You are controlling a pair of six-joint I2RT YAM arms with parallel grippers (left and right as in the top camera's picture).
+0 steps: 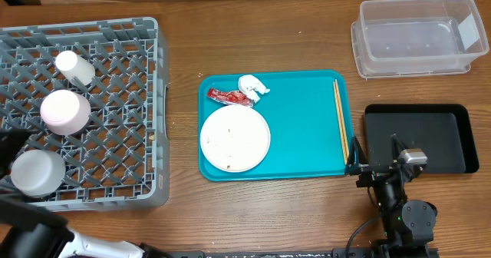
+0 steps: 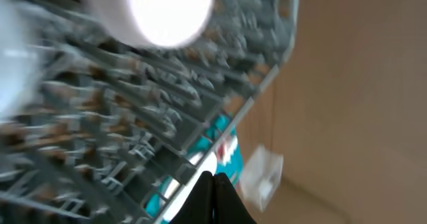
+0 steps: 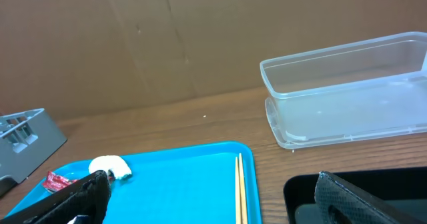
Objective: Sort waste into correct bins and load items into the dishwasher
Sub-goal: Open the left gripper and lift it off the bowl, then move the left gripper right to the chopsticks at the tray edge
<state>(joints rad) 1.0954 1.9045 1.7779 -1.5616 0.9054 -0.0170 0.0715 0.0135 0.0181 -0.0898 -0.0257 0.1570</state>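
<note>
The grey dish rack (image 1: pixel 115 51) on the left holds a white cup (image 1: pixel 74 67), a pinkish bowl (image 1: pixel 65 110) and a pale grey-blue bowl (image 1: pixel 37 172). On the teal tray (image 1: pixel 299 135) lie a white plate (image 1: pixel 235 137) with a few specks, a red wrapper (image 1: pixel 230 97), a white tissue (image 1: pixel 253 86) and chopsticks (image 1: pixel 340 120). My left gripper (image 2: pixel 213 196) is shut and empty, over the rack lattice (image 2: pixel 120 117) in a blurred view. My right gripper (image 3: pixel 213 207) stands open above the tray's right edge, with nothing between its fingers (image 3: pixel 347 197).
A clear plastic tub (image 1: pixel 418 35) stands at the back right, and a black tray (image 1: pixel 430 139) lies in front of it, right of my right gripper (image 1: pixel 377 166). The left arm (image 1: pixel 27 227) fills the near-left corner. A cardboard wall (image 3: pixel 133 44) closes the back.
</note>
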